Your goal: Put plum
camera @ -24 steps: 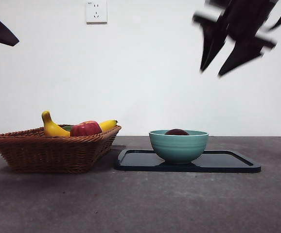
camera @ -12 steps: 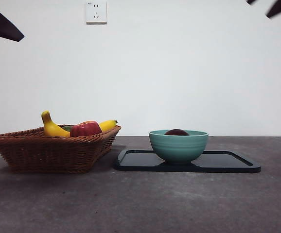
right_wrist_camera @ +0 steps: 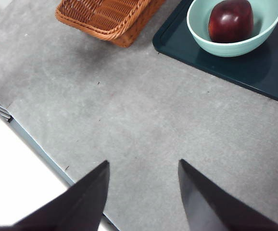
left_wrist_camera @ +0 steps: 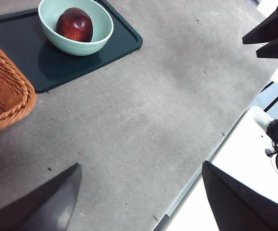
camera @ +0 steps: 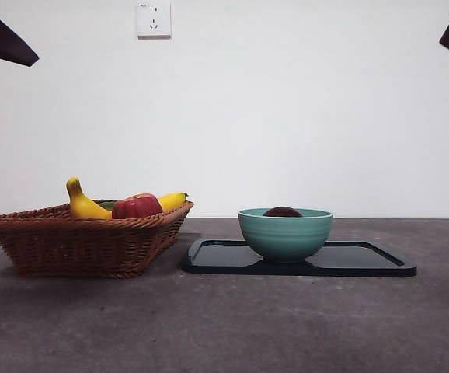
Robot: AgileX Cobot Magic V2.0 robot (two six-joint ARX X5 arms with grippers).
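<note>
Tabletop: grey, matte, carries everything in play. Wicker basket sits toward the tabletop's left edge in the front view, holding a banana and a red apple; judged to be the stock of fruit, not the target. Dark tray lies just beside the basket, flat, its near edge parallel to the tabletop's front edge; it serves as the base for the bowl. Teal bowl stands upright on the middle of the tray, apart from the tray's rim. Plum rests inside the bowl, dark maroon, only its crown clearing the rim from the front; placement looks complete. Left pincer: jaws wide apart, nothing between them, high over bare tabletop well away from the tray — a waiting posture. Right pincer: jaws likewise apart and empty, raised clear of the bowl, consistent with the fruit already let go.
</note>
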